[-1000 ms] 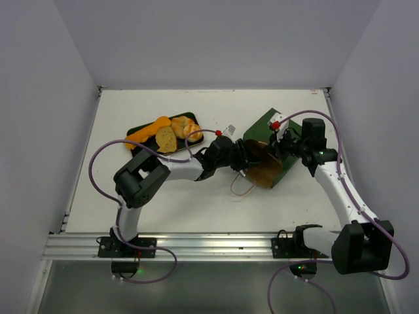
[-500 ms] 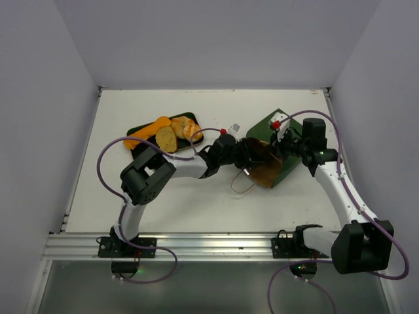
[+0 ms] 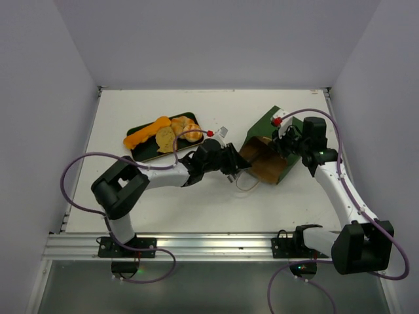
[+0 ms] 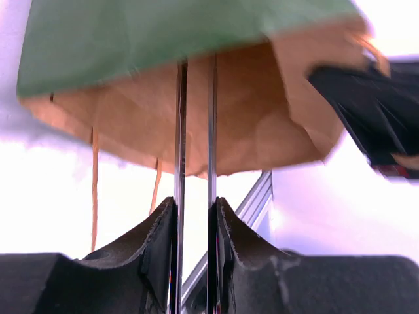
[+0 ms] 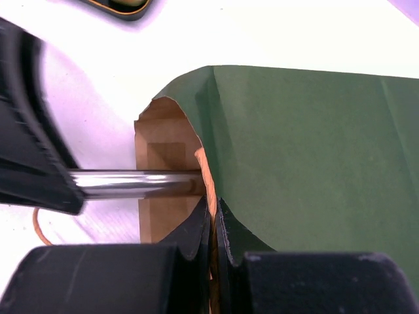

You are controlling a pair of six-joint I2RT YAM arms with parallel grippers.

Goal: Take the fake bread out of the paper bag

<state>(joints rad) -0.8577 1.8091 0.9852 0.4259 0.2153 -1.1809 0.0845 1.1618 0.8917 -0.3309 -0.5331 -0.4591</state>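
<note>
While the paper bag (image 3: 263, 129), matte green outside and creased brown kraft inside, lies on its side, the glossy fake bread (image 3: 163, 134) rests on a flat dark tray (image 3: 141, 149) well apart. The right gripper (image 5: 215, 216) pinches the bag's rim. The left gripper (image 4: 196, 78) holds thin metal tongs narrowly apart at the bag's mouth.

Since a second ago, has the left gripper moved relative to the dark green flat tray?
Yes. The left gripper has pulled back leftward, away from the dark green paper bag mouth, nearer the dark green flat tray.
</note>
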